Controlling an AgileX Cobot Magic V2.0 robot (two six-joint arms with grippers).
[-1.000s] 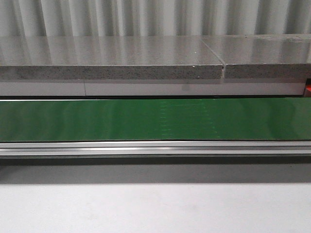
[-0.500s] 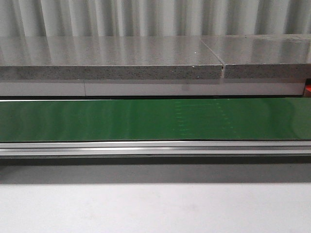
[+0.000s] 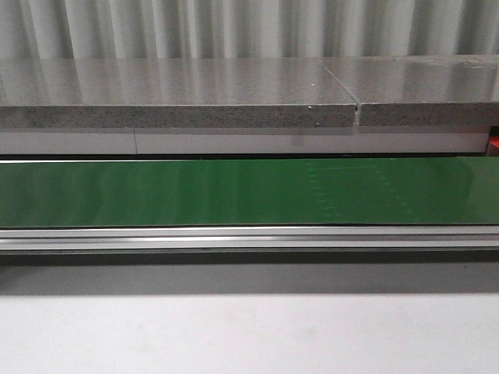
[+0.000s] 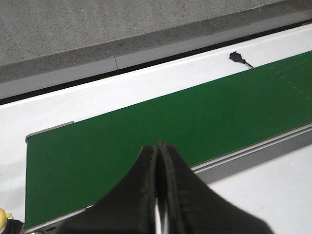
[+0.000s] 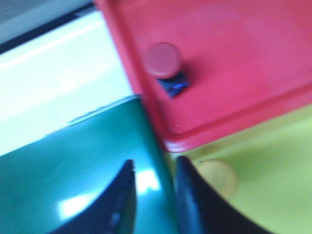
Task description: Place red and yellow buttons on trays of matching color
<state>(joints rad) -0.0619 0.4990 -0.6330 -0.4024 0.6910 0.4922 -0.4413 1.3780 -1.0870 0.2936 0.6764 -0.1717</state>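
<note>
Belt [image 3: 156, 193] markings slid right; red button [image 5: 164, 59] beyond right tool [image 5: 155, 187].

- green conveyor belt [image 3: 234, 192] runs full width, 9 to 3 o'clock, nothing on it
- faint dotted seam marks [image 3: 347, 187] on belt toward 3 o'clock
- aluminium rail [image 3: 249, 237] along belt's near edge
- white tabletop [image 3: 249, 335] at 6 o'clock
- grey speckled stone slab [image 3: 179, 93] at 12 o'clock, joint gap [image 3: 358, 109] toward 2 o'clock
- corrugated metal wall [image 3: 249, 27] behind slab
- small red-orange bit [image 3: 494, 142] at 3 o'clock edge, can't identify
</note>
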